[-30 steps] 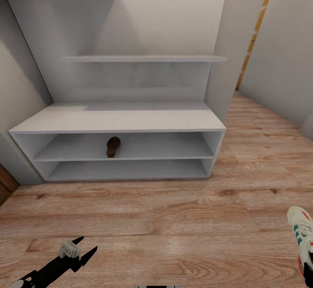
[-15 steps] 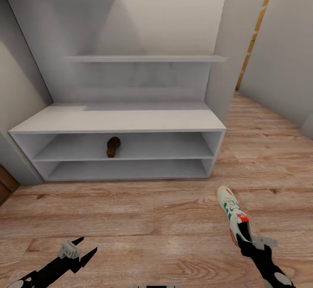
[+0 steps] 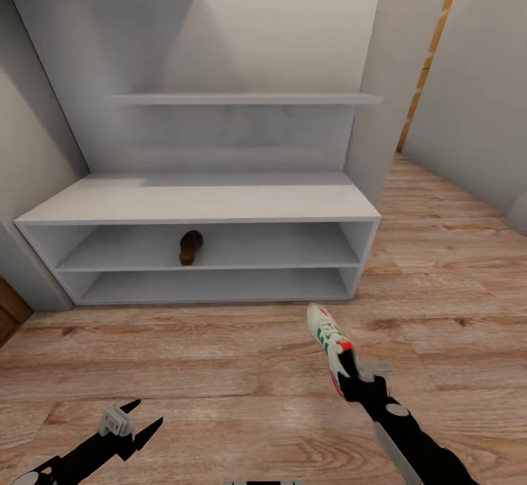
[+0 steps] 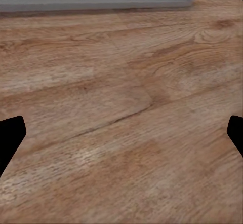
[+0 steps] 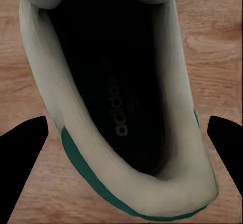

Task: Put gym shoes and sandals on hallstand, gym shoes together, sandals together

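Note:
A white gym shoe (image 3: 326,339) with green stripes and a red tongue hangs above the corridor floor (image 3: 219,368), toe pointing toward the hallstand (image 3: 197,203). My right gripper (image 3: 350,377) is shut on the gym shoe's heel. The right wrist view looks into the gym shoe's dark inside (image 5: 121,112). One brown sandal (image 3: 191,246) lies in the upper shelf slot, left of the middle. At the lower left, my left gripper (image 3: 146,412) hovers open over bare floor (image 4: 121,82), holding nothing.
A stepped wall shelf (image 3: 245,98) hangs above the hallstand's flat top. Grey walls close in on both sides, and a wood-framed opening (image 3: 428,61) lies at the back right. A brown door corner (image 3: 9,313) shows at the left edge.
My right arm has swung in from the right edge toward the middle, carrying the gym shoe closer to the hallstand. The left arm and the sandal have stayed put.

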You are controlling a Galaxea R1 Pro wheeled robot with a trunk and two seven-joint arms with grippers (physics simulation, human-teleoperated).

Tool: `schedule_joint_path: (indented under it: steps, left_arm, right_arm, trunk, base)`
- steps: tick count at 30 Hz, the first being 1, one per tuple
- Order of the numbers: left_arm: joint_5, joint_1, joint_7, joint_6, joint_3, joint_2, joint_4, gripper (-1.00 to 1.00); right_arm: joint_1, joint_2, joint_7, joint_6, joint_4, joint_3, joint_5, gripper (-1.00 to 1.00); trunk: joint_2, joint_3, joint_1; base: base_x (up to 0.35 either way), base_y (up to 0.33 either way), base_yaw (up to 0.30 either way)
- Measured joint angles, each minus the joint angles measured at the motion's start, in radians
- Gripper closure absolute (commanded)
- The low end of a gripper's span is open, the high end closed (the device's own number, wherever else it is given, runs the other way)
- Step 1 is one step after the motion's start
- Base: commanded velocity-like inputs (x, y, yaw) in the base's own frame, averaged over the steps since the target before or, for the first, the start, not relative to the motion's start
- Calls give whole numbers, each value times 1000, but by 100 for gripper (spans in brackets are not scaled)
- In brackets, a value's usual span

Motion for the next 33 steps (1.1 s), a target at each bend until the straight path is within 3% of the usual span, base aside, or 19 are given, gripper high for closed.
schedule_joint_path:
  steps: [3,10,12,16,17,18,19,20,22,25,26,28,33]
  left_arm:
    - [0,0,-2,0,-5,-1,-2,-100]
    - [0,0,-13,-1,-10,-2,-7,-100]
    - [1,-2,-53,0,-9,-2,-8,-100]
    - [1,-12,-191,4,-8,-2,-11,-100]
    - [-6,-11,-235,11,-10,-6,-67,-100]
    - [-10,-11,-239,13,-11,-7,-79,-100]
    - [-19,-10,-242,16,-12,-8,-93,-100]
    - [-49,-9,-244,19,-12,-11,-113,-100]
    - [-64,-9,-242,21,-10,-12,-115,-100]
    - [-69,-9,-239,21,-10,-13,-112,-100]
    - [-69,-9,-238,21,-9,-13,-111,-100]
    - [-69,-9,-238,20,-9,-13,-111,-100]
    - [-69,-5,-237,18,-7,-13,-106,-100]
  right_arm:
    - [-38,43,-53,59,2,-1,43,100]
    - [-135,96,-89,196,9,-2,65,100]
    - [-179,119,-106,220,25,-2,67,100]
    - [-285,180,-189,240,99,0,66,100]
    - [-364,206,-210,244,183,-2,53,100]
    - [-385,208,-211,246,149,-1,70,100]
    - [-401,210,-212,246,174,-2,62,100]
    - [-440,214,-214,248,195,-3,64,100]
    - [-474,220,-215,284,203,-6,58,100]
    - [-504,231,-221,338,205,-25,59,100]
    - [-518,240,-260,349,205,-60,69,100]
    - [-525,246,-311,350,206,-91,63,100]
    - [-530,263,-376,349,238,-118,51,100]
  trunk:
    - [0,0,0]
    - [0,0,0]
    - [0,0,0]
    - [0,0,0]
    - [0,0,0]
    - [0,0,0]
    - [0,0,0]
    - [0,0,0]
    - [0,0,0]
    - [0,0,0]
    - [0,0,0]
    - [0,0,0]
    - [0,0,0]
  base:
    - [0,0,0]
    - [0,0,0]
    - [0,0,0]
    - [0,0,0]
    - [0,0,0]
    - [0,0,0]
    - [0,0,0]
    - [0,0,0]
    - [0,0,0]
    - [0,0,0]
    - [0,0,0]
    - [0,0,0]
    - [0,0,0]
